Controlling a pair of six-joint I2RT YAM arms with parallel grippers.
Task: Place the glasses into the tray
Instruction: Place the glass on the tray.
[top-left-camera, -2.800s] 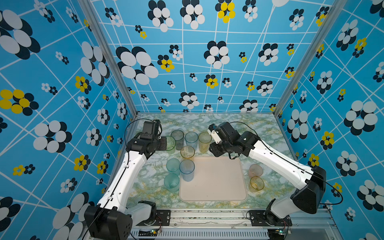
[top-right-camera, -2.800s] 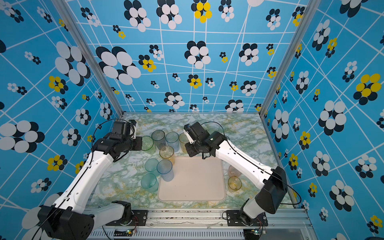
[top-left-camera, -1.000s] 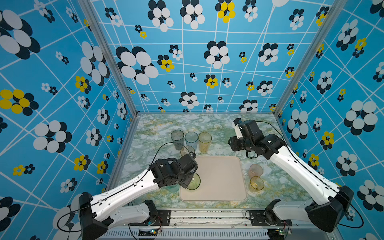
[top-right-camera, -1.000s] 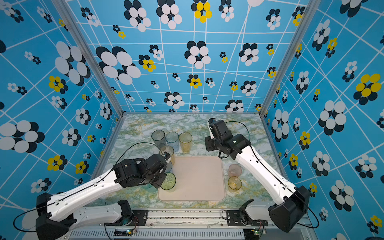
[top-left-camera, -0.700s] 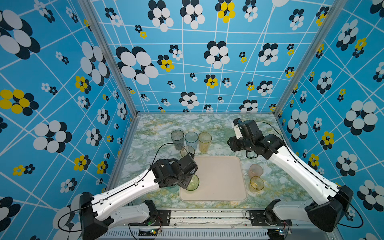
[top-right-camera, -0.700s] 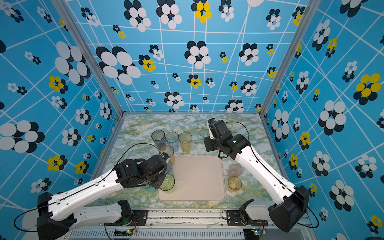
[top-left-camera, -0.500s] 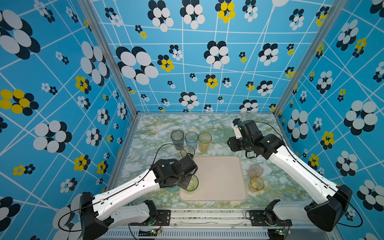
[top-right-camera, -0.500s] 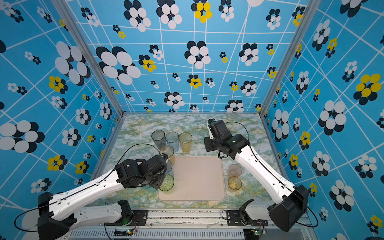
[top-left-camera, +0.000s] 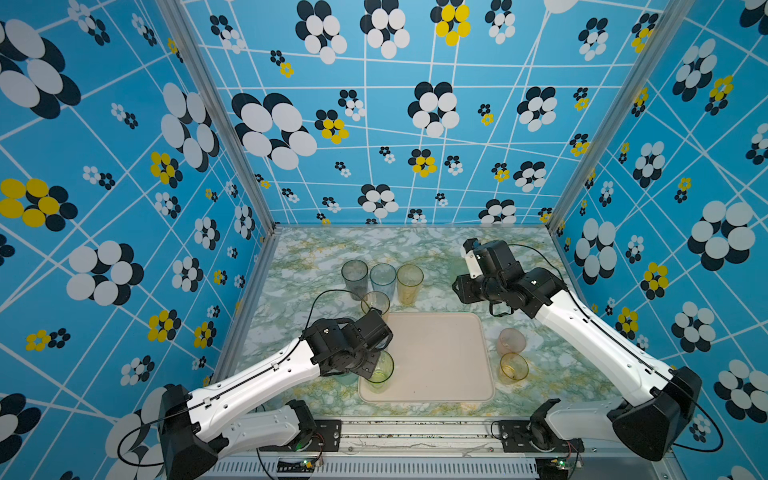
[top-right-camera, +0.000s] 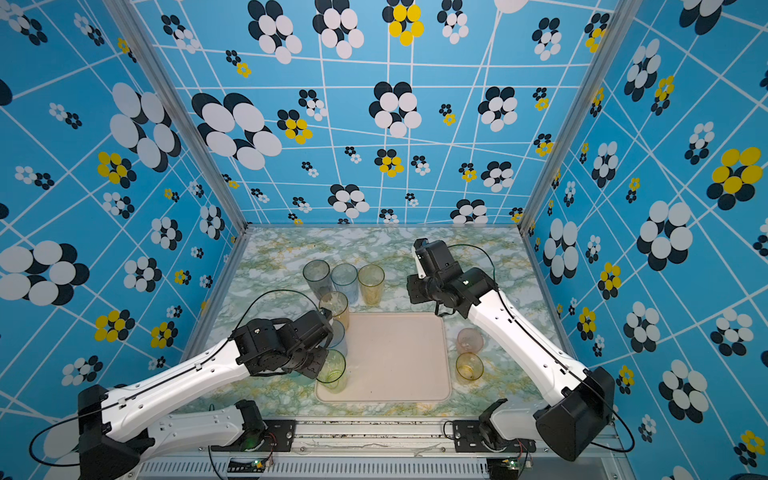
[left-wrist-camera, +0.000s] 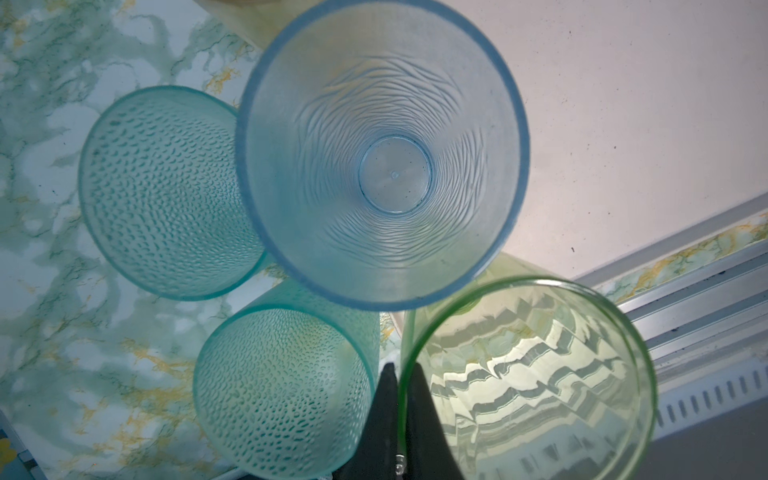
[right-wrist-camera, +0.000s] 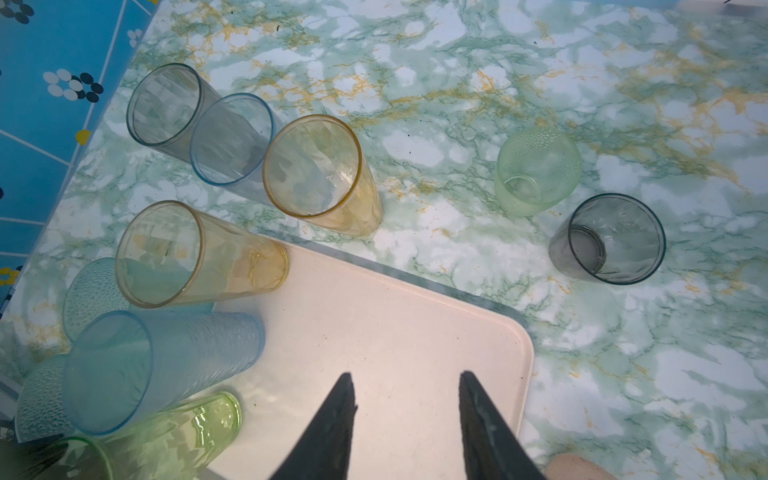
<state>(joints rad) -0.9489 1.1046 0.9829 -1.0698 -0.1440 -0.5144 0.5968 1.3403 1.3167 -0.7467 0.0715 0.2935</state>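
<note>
Taking the robot's side as 6 o'clock, the tray (top-left-camera: 440, 361) lies flat on the marble table (top-left-camera: 299, 270), close to the front edge. At its 7 o'clock corner the left gripper (left-wrist-camera: 397, 374) is pinching the rim of a tall yellow-green glass (top-left-camera: 380, 372), one finger inside and one outside. The glass is upright with its base over this corner. If it already touches the tray, I cannot tell.

Just at 9 o'clock of it, off the tray, stand two teal glasses (left-wrist-camera: 166, 191). A tall blue glass (left-wrist-camera: 382, 153) stands at the tray's 9 o'clock edge. At 3 o'clock of the tray, on the table, are a short amber glass (top-left-camera: 514, 368) and, just behind it, a pink glass (top-left-camera: 511, 340). A tall amber glass (top-left-camera: 375, 303) is at the 11 o'clock corner.

Farther, three tall glasses (top-left-camera: 382, 278) stand in a row: grey, blue, amber. The right gripper (right-wrist-camera: 406, 376) hangs near the tray's 1 o'clock corner, fingers spread with nothing between. Beyond it stand a small green glass (right-wrist-camera: 538, 170) and a short grey glass (right-wrist-camera: 611, 239).
</note>
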